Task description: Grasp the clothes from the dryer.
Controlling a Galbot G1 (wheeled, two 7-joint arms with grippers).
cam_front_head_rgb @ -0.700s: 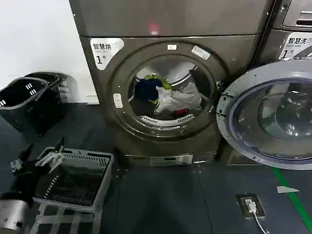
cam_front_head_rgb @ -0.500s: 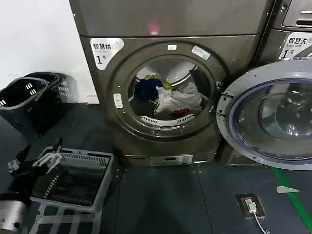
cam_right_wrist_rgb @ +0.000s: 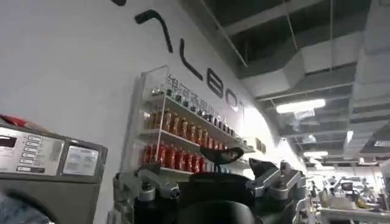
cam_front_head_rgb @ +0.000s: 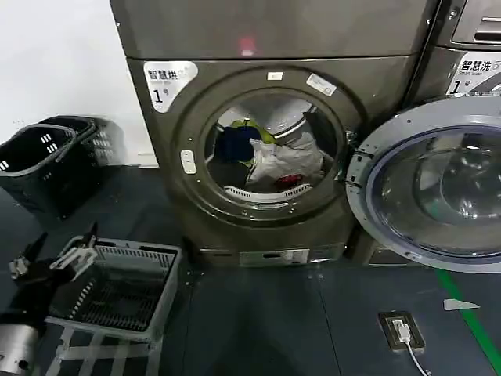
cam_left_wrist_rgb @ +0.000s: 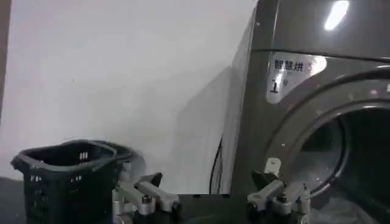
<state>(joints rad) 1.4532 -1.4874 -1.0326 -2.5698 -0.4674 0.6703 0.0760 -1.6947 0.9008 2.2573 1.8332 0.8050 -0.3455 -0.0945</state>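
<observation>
The bronze-grey dryer [cam_front_head_rgb: 156,164] marked "1" stands straight ahead, and its round glass door [cam_front_head_rgb: 427,192] is swung open to the right. Inside the drum lies a heap of clothes [cam_front_head_rgb: 274,160]: blue, green, white and a bit of red. My left gripper [cam_front_head_rgb: 53,254] hangs low at the left, open and holding nothing, well short of the porthole. In the left wrist view this gripper [cam_left_wrist_rgb: 207,185] spreads wide, with the dryer [cam_left_wrist_rgb: 286,140] ahead of it. My right gripper [cam_right_wrist_rgb: 242,161] points up at a wall, open and holding nothing.
A grey slatted basket [cam_front_head_rgb: 117,286] sits on the floor beside the left gripper. Two black baskets [cam_front_head_rgb: 47,160] stand against the white wall. A second machine [cam_front_head_rgb: 470,70] adjoins on the right. A floor socket [cam_front_head_rgb: 401,329] and green tape [cam_front_head_rgb: 470,321] lie in front of the open door.
My left gripper has drifted a little to the left by the grey basket's corner. The clothes and the door have not moved.
</observation>
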